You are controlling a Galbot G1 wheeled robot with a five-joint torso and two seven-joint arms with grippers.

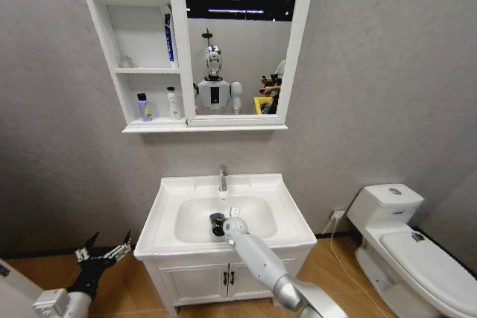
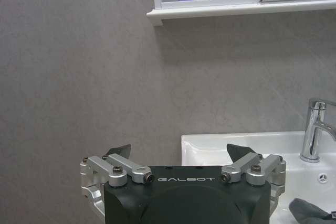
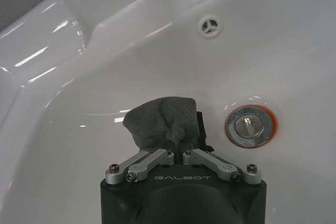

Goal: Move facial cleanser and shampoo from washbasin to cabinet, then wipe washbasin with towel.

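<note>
A: Where is the towel (image 3: 160, 121)?

B: Down in the bowl of the washbasin (image 1: 168, 197), held by the right gripper (image 3: 181, 150). The jaws are pinched nearly together on one edge of it.

A: Which way does it point?

B: In the right wrist view the cloth stands up from the jaws as a crumpled flap, its free end reaching away from the gripper toward the tap (image 1: 222, 177) side of the bowl. It is bunched, so I cannot tell a clear long axis. It sits just beside the drain (image 3: 250, 125), not over it.

A: And the right arm itself?

B: It reaches in from the front of the washbasin, over the front rim, with the wrist down in the bowl near the middle.

A: The left gripper (image 1: 103, 251)?

B: Low and to the left of the washbasin, apart from it, above the wooden floor (image 1: 141, 296). Its jaws are spread wide and hold nothing.

A: The bottles?

B: On the lowest shelf of the cabinet (image 1: 123, 128), to the left of the mirror (image 1: 238, 35): a purple bottle (image 1: 144, 108) and a white bottle (image 1: 174, 103), both upright, near each other but apart. A blue and white tube (image 1: 169, 39) stands upright on the middle shelf.

A: Anything else nearby?

B: A toilet (image 1: 406, 247) to the right, well apart from the washbasin.
</note>
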